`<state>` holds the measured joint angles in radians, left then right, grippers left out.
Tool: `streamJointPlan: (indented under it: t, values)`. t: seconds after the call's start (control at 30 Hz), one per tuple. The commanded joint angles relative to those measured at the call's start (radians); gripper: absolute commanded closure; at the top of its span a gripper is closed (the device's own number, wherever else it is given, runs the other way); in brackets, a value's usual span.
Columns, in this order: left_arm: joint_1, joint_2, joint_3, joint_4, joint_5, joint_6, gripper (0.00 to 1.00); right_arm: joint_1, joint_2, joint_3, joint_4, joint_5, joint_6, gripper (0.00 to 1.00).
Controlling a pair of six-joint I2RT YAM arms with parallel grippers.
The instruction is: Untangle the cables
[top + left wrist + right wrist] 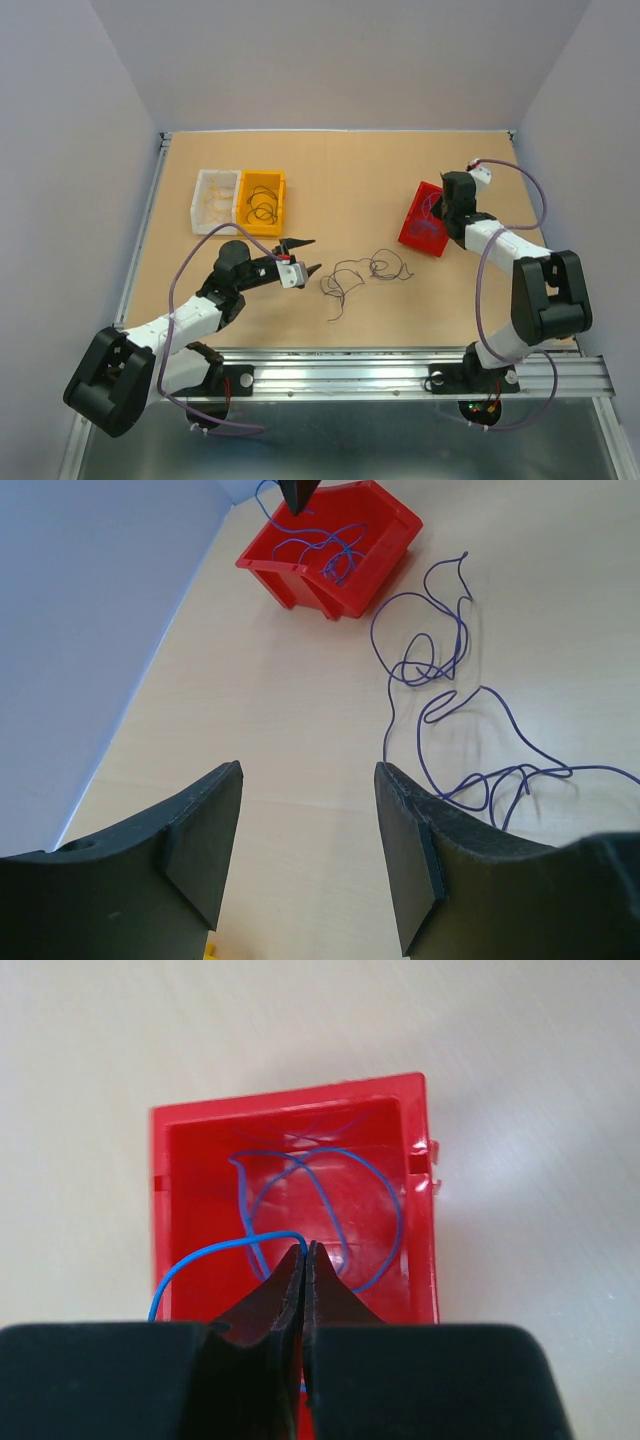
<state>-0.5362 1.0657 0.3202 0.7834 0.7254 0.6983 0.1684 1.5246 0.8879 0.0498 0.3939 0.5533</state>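
Cables [362, 274] lie tangled at centre frame in the top view; more coil in the red bin [160, 1200], centre right. My right gripper [308, 1252] pinches one blue strand [230, 1242] over it; I should lower before letting go. My left gripper [310, 780] is spread, empty, beside the tangle.

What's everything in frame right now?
table: 1, tan, under everything
red bin: 1, red, right side of table
yellow bin: 1, yellow, far left, against clear bin
clear bin: 1, clear-white, left of yellow bin
loose cables: one tangled bunch, dark blue, table centre
cables in red bin: a few, blue, looped inside
pinched cable: 1, blue, arcs left from the closed tips
cable in yellow bin: count unclear, dark, coiled inside
strands in clear bin: unclear, tan, faint
left gripper: 1, black, jaws open, left of loose cables
right gripper: 1, black, jaws shut on pinched cable, above red bin
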Motion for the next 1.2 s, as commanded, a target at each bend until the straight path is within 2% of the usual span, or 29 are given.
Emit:
streamJointPlan:
  t: [0.0, 0.07, 0.2, 0.23, 0.3, 0.33, 0.4, 0.57, 0.6, 0.73, 0.93, 1.03, 1.17]
  values:
    - [-0.001, 0.002, 0.022, 0.025, 0.005, -0.003, 0.32, 0.049, 0.103, 0.121, -0.131, 0.127, -0.016, 0.96]
    - [-0.007, 0.004, 0.029, 0.025, -0.018, -0.009, 0.32, 0.059, 0.199, 0.199, -0.186, 0.17, -0.012, 0.95]
    - [-0.031, 0.005, 0.04, 0.022, -0.098, -0.029, 0.3, 0.068, 0.264, 0.227, -0.217, 0.169, 0.0, 0.92]
    - [-0.045, 0.004, 0.043, 0.02, -0.133, -0.034, 0.29, 0.069, 0.269, 0.23, -0.217, 0.169, 0.007, 0.89]
    - [-0.062, 0.005, 0.055, 0.02, -0.178, -0.065, 0.26, 0.068, 0.267, 0.233, -0.219, 0.168, 0.002, 0.76]
    - [-0.068, 0.008, 0.063, 0.011, -0.217, -0.075, 0.23, 0.071, 0.25, 0.23, -0.217, 0.171, -0.003, 0.67]
    - [-0.088, 0.025, 0.098, -0.022, -0.244, -0.095, 0.21, 0.071, 0.214, 0.223, -0.217, 0.178, -0.007, 0.56]
    - [-0.171, 0.114, 0.187, -0.127, -0.374, -0.115, 0.2, 0.071, 0.054, 0.197, -0.219, 0.154, -0.035, 0.5]
    - [-0.189, 0.131, 0.2, -0.151, -0.417, -0.114, 0.19, 0.072, 0.037, 0.195, -0.222, 0.145, -0.049, 0.45]
    - [-0.268, 0.217, 0.258, -0.199, -0.504, -0.108, 0.19, 0.072, -0.012, 0.2, -0.235, 0.111, -0.061, 0.34]
    - [-0.338, 0.365, 0.374, -0.358, -0.573, -0.109, 0.18, 0.074, -0.043, 0.166, -0.206, 0.031, -0.07, 0.3]
    - [-0.343, 0.459, 0.474, -0.471, -0.557, -0.129, 0.18, 0.074, -0.087, 0.081, -0.136, 0.013, -0.09, 0.28]
    - [-0.343, 0.493, 0.525, -0.53, -0.503, -0.144, 0.17, 0.074, -0.158, 0.014, -0.116, -0.009, -0.102, 0.27]
